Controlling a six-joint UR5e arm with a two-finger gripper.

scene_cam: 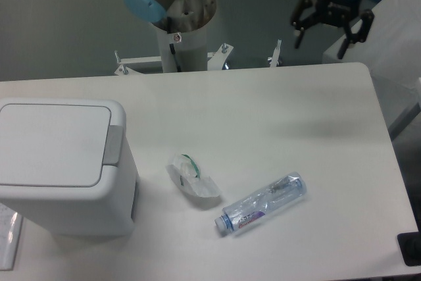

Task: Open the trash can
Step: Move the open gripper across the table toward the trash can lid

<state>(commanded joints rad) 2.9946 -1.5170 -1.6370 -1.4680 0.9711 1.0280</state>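
The trash can is a large white boxy bin at the left of the table. Its flat lid is down and the grey push tab sits on the lid's right edge. My gripper hangs high at the back right, above the table's far edge. Its black fingers are spread wide with nothing between them. It is far from the trash can.
A crumpled clear wrapper lies right of the bin. A clear plastic bottle lies on its side at front centre-right. The arm's base column stands behind the table. A dark object sits at the front right corner.
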